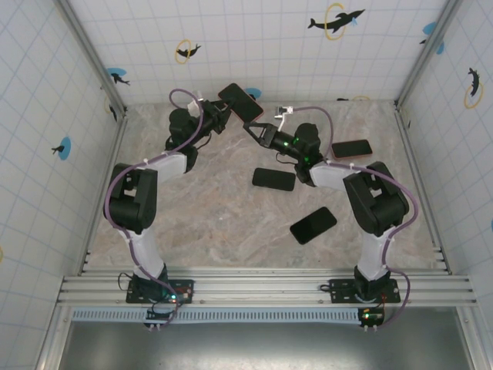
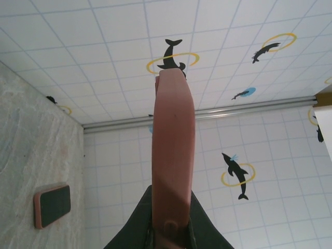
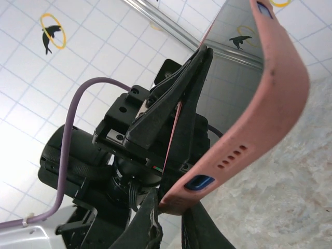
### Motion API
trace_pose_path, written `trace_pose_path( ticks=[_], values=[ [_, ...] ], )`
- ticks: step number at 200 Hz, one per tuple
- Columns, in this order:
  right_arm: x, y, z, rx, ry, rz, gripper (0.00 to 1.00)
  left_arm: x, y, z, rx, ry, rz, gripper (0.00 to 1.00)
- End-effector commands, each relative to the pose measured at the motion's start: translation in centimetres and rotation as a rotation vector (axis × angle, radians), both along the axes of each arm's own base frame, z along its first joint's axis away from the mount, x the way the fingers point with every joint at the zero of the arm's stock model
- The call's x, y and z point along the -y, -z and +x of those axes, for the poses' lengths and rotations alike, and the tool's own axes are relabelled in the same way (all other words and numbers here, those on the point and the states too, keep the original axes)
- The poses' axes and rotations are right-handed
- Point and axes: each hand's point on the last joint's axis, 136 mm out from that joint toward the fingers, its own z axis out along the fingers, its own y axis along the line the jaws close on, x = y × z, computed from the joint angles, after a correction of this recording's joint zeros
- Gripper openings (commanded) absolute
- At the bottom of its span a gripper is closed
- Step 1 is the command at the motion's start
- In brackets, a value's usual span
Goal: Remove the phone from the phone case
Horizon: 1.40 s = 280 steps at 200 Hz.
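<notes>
The phone case [image 2: 173,155], salmon pink with the dark phone [image 1: 240,101] seated inside it, hangs in the air above the far part of the table [image 1: 208,200], at about 12 o'clock from the table's middle and close to the back wall. It is tilted, its upper end toward 11 o'clock and its lower end toward 5 o'clock in the top view.

The left end effector [image 1: 222,109] reaches in from 9 o'clock and is clamped on the case; its wrist view shows the pink edge rising straight up from between the two dark fingers [image 2: 136,228]. The right end effector [image 1: 256,131] comes from 4 o'clock and is clamped on the case's lower corner. In its wrist view the fingers [image 3: 148,228] pinch that corner just below a blue opening and a row of small holes, and the glossy screen reflects the tiled wall.

Three more handsets lie flat on the table. One black phone [image 1: 273,178] is near the middle, another black phone [image 1: 313,224] lies toward 5 o'clock, and a pink-cased phone [image 1: 351,148] rests at 3 o'clock, beside the right arm. Dolphin stickers [image 1: 336,20] dot the tiled walls.
</notes>
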Motion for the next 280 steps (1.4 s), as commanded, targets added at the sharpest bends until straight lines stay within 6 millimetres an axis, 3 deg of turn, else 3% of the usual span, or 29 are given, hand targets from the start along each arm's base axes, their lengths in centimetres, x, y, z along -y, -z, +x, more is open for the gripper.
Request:
trace_pose_path(
  ticks=[1,55,93,139,177,234,280],
  values=[
    [1.0,4.7,1.7,-0.06,0.063,-0.18,0.04,0.1,-9.4,-4.1,0.22,0.076,-0.105,0.0],
    [1.5,4.6,2.2,-0.036,0.083,-0.219,0.03,0.5,-9.8,-4.6,0.226,0.102,-0.117,0.0],
    [1.7,3.5,2.2,-0.026,0.079,-0.183,0.05,0.9,-9.1,-4.7,0.281,0.113,-0.039,0.0],
    [2.6,1.1,1.1,0.082,0.024,-0.173,0.26,0.9,-7.1,-4.8,0.434,0.117,0.151,0.0],
    [4.0,-0.1,-0.5,0.199,-0.058,-0.202,0.38,0.6,-7.1,-5.1,0.604,0.144,0.267,0.0],
    [5.7,-0.3,-1.7,0.428,-0.179,-0.389,0.45,0.7,-6.7,-7.9,0.919,0.194,0.479,0.0],
    [5.0,-0.2,-3.8,0.604,-0.327,-0.44,0.46,1.0,-6.1,-10.3,1.084,0.272,0.577,0.0]
  ],
)
